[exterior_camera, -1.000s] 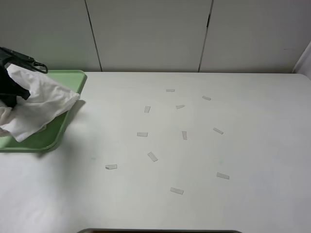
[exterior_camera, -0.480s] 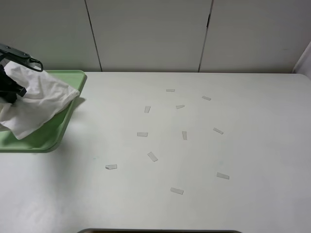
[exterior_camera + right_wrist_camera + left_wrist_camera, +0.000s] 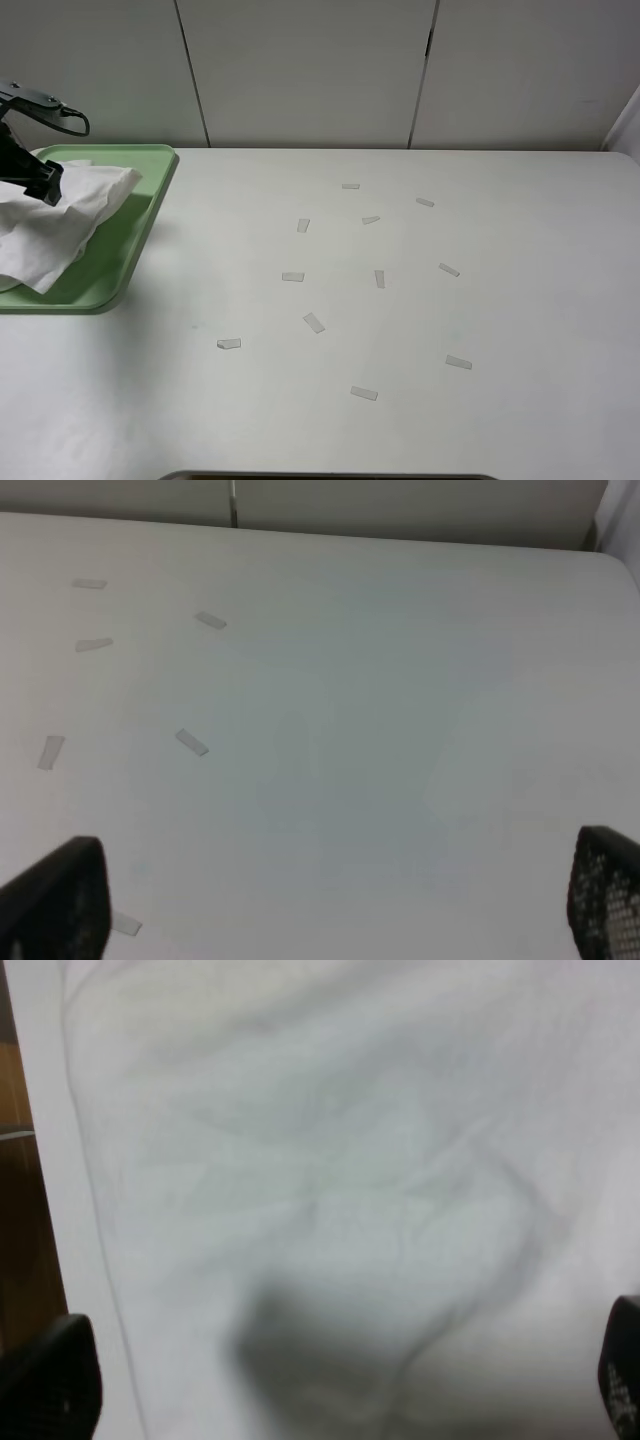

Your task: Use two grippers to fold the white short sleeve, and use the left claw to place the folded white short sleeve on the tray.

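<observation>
While the white short sleeve (image 3: 55, 222) lies crumpled on the tray (image 3: 140, 225) at the far left of the desk (image 3: 400, 320), the left gripper (image 3: 330, 1390) is seen just above it with its jaws spread wide — nothing is gripped between them, and rumpled white cloth fills the space beneath. The right gripper (image 3: 330, 900) is held over bare desk with its jaws likewise wide apart and empty — small pale tape strips (image 3: 192, 742) are scattered ahead of it.
</observation>
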